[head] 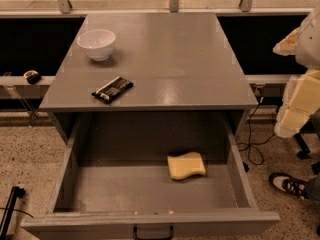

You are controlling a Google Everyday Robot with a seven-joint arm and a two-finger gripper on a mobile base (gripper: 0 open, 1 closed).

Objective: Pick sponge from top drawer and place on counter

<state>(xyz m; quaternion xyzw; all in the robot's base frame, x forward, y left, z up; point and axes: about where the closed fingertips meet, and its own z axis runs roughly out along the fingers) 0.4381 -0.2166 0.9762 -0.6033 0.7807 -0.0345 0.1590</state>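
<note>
The pale-yellow sponge (186, 165) lies flat on the floor of the top drawer (150, 218), right of its middle and toward the back. The drawer is pulled fully open below the counter (170, 59), with its dark curved handle (152, 232) at the bottom edge of the view. My gripper (298, 104) hangs at the far right edge of the view. It is beside the counter's right front corner, outside and above the drawer and well apart from the sponge. It holds nothing that I can see.
A white bowl (96, 44) stands at the counter's back left. A black flat packet (112, 89) lies near the counter's front left edge. A person's shoe (287, 184) and black cables (255, 149) are on the floor to the right of the drawer.
</note>
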